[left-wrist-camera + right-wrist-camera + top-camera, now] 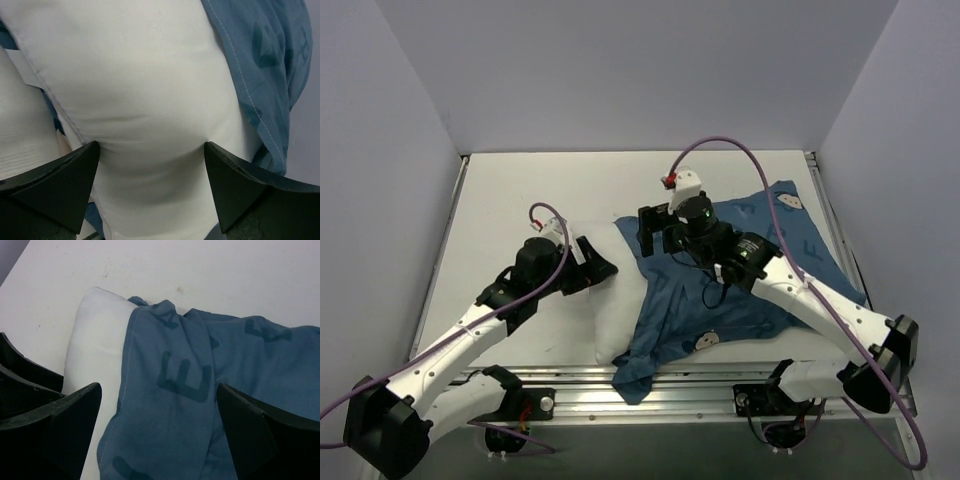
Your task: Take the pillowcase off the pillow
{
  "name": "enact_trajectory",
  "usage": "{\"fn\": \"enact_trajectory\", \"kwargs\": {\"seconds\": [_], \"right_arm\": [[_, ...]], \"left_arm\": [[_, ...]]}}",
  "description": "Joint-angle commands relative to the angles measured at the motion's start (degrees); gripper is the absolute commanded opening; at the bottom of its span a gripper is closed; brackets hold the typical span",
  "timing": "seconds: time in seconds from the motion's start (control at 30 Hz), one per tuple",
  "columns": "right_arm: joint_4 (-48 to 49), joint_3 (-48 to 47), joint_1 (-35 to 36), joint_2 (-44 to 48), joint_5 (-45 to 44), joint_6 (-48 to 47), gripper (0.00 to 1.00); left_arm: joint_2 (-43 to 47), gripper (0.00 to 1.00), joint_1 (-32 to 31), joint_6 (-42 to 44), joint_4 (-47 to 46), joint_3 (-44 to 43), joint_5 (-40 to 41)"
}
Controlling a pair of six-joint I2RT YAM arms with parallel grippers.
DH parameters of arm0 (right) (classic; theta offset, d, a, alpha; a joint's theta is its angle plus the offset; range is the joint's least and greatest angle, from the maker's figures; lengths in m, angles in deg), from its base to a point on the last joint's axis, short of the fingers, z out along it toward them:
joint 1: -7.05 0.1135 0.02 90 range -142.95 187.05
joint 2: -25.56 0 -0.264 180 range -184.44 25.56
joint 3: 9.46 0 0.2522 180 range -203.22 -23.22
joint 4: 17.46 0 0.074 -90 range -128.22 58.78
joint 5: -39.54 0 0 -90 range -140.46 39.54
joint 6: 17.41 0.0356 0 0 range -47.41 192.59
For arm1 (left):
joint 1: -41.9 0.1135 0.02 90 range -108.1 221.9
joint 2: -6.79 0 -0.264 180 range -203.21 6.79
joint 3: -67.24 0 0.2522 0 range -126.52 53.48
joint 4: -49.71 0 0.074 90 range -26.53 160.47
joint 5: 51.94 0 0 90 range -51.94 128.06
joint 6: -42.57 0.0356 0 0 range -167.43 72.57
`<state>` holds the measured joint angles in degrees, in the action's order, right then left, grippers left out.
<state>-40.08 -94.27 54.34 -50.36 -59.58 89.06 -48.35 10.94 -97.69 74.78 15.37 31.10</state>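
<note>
Left pincer [151, 148] and right pincer [159, 390] both gape empty, so a careless grab could pinch pillow [145, 75] with pillowcase [200, 365], dragging both.

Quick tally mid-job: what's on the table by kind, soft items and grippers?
pillow: 1
pillowcase: 1
grippers: 2, the left gripper and the right gripper
Total: 4

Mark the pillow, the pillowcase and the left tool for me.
pillow [150, 90]: left wrist view, bare white middle.
pillowcase [185, 375]: right wrist view, fabric at the printed letter.
left tool [604, 261]: top external view, between its open fingertips, at the pillow's edge.
</note>
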Motion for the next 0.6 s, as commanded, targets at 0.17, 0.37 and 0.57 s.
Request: {"fn": "enact_trajectory", "kwargs": {"seconds": [0.17,0.37,0.57], "right_arm": [[-3.62,11.98,0.35,3.86,-0.37,6.55,0.92],[-1.77,14.45,-0.7,-1.58,-4.58,6.03,0.32],[-2.65,12.43,-8.76,-4.67,-11.0,5.33,0.0]], "left_arm": [[-9.81,0.9,-3.05,0.51,-7.18,-4.08,-4.03],[-7.63,0.02,-2.27,2.44,-1.67,-8.2,1.68],[0.28,0.02,7.71,5.0,11.42,-13.74,9.77]]}}
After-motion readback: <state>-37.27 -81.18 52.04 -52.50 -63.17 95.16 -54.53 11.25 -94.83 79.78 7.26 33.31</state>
